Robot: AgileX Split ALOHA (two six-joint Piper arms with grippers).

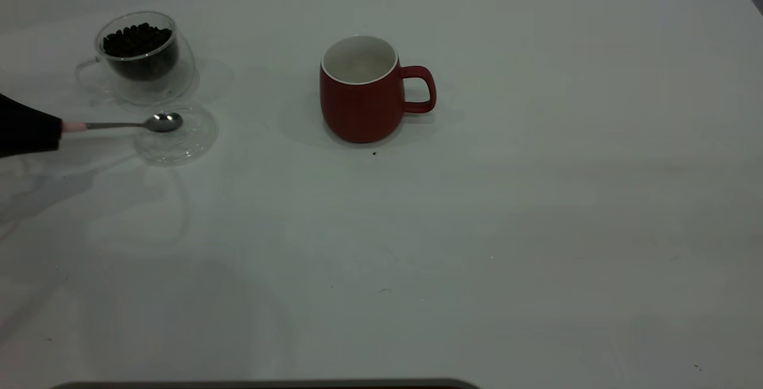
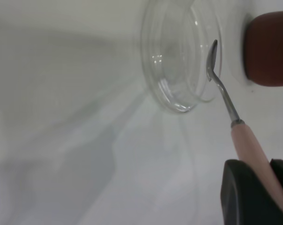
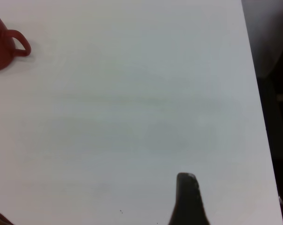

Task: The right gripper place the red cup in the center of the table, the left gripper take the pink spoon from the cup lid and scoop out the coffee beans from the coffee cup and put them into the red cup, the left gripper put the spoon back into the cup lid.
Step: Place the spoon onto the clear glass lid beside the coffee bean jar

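- Pink spoon [image 1: 134,124]: held by its handle end in the left gripper [image 2: 256,194], at the left edge of the table [image 1: 536,228]. The stem lies nearly level and the metal bowl sits over the cup lid [image 1: 179,133]; whether it touches the lid or hangs just above, I cannot tell.
- Handling, as a guess: spoon is light, stiff and thin, with a smooth handle. It could twist in the grip once loaded. The hold far back on the handle gives reach but little control.
- Coffee cup [image 1: 143,58]: just behind the lid, coffee beans [image 1: 137,40] heaped near the brim. Glass, likely fragile and slick.
- Red cup [image 1: 360,91]: upright at the table's middle, handle to the right, looks empty. Scooping seems not yet begun.
- Right gripper [image 3: 188,201]: off to the side, well clear of the red cup; only one dark finger shows, but it is open.
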